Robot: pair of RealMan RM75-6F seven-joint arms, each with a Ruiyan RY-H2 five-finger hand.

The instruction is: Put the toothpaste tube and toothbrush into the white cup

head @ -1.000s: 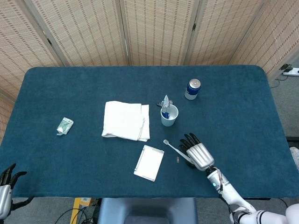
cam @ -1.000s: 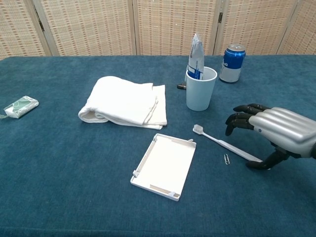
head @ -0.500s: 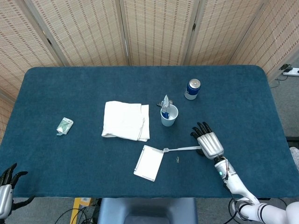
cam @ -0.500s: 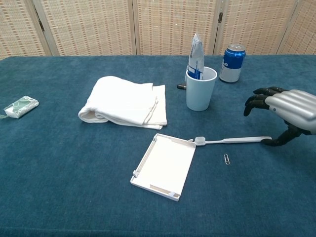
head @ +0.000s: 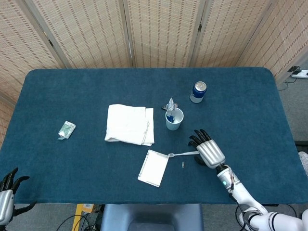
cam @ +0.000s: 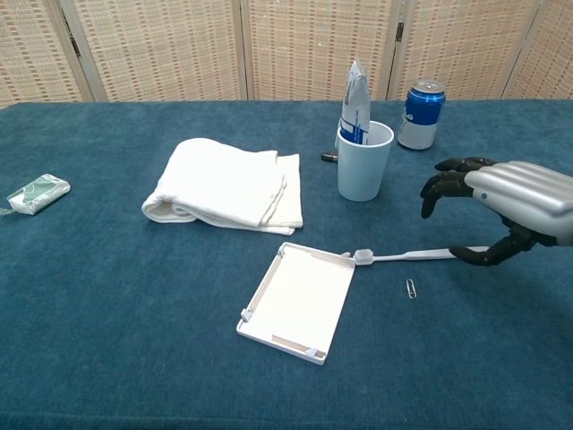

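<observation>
We are seeing our left hand (head: 6, 192) cut off at the head view's corner; the toothpaste tube (cam: 355, 106) is hiding its lower part inside the white cup (cam: 364, 161); the paperclip (cam: 411, 288) is looking tiny.

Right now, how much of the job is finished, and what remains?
Done: the toothpaste tube stands in the white cup. In hand: the right hand is at the handle end of the toothbrush, which lies flat on the table, not lifted. Left: grasp the toothbrush and place it in the cup.
</observation>
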